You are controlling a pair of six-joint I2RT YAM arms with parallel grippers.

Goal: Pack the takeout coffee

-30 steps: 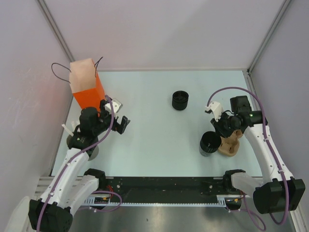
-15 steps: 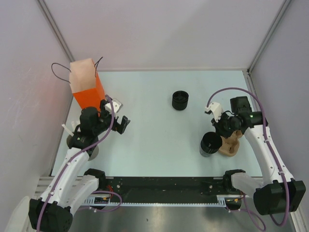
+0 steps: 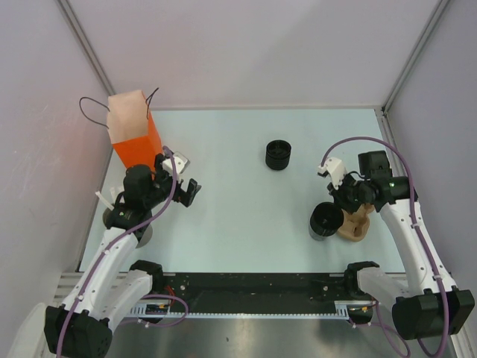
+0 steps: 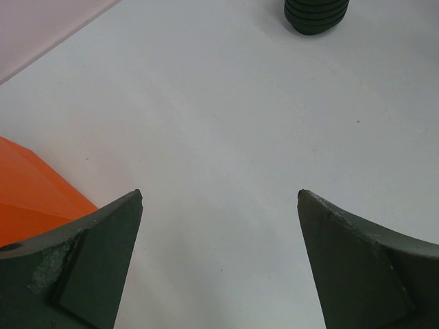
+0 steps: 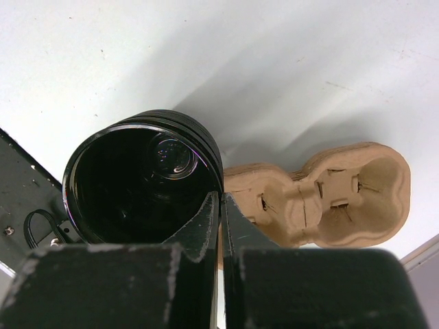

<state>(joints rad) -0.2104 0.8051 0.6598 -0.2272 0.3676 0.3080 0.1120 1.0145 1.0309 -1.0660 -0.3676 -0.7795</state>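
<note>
Coffee is what we find in the upper middle of the top view, upright with its ridged lid on. It stands alone on the table, well apart from both arms. In the left wrist view the coffee shows only as a dark ribbed shape at the top edge, right of centre.

Lower right in the top view we see the right gripper over a wide black cup. From its wrist camera the right gripper is clenched, finger against finger, with nothing visible between them. Its tips lie at the right edge of the cup, whose mouth is open; we cannot tell whether they touch the rim. A brown pulp carrier lies just beside the cup, on its right.

At middle left the left gripper hangs released, jaws spread wide over bare table. An orange bag stands upright behind it, toward the upper left.
</note>
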